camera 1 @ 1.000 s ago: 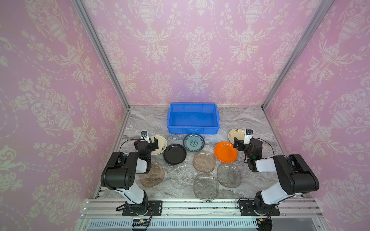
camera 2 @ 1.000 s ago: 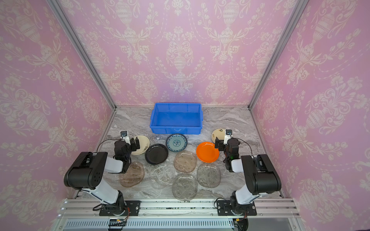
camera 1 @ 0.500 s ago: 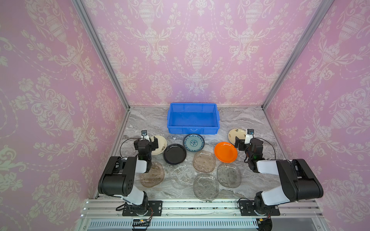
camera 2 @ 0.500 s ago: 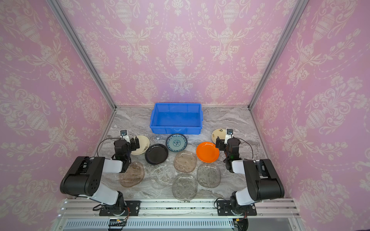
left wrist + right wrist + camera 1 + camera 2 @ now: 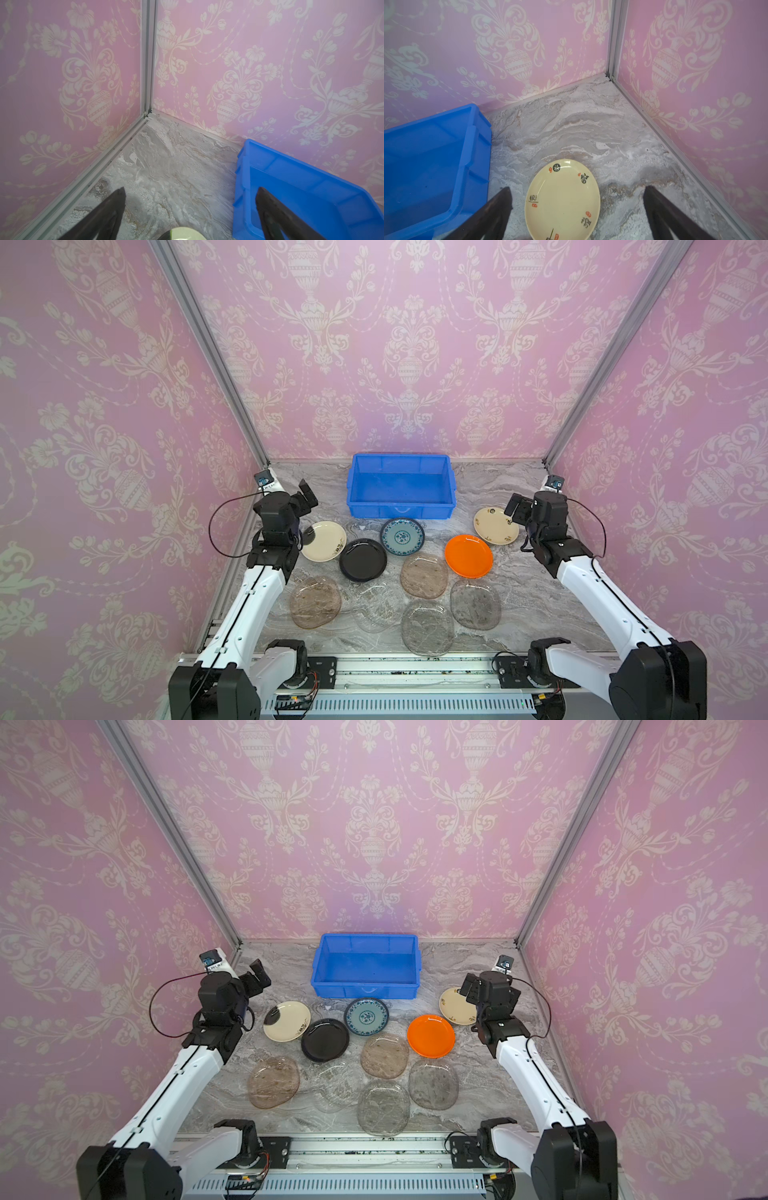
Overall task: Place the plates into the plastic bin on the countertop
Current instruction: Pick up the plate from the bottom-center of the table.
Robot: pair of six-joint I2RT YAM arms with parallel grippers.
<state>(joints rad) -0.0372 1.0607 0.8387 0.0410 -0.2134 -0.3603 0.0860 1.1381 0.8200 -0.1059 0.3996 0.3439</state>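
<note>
Cream plate (image 5: 562,197) w/ black script

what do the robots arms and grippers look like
The left arm and right arm are white tubular links with black joints. A thin black cable loops off each wrist. The left gripper and right gripper have dark, tapering fingers.

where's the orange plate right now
In both top views the orange plate lies on the countertop on the robot's right, between the cream plate by the right gripper and a brownish translucent plate.
</note>
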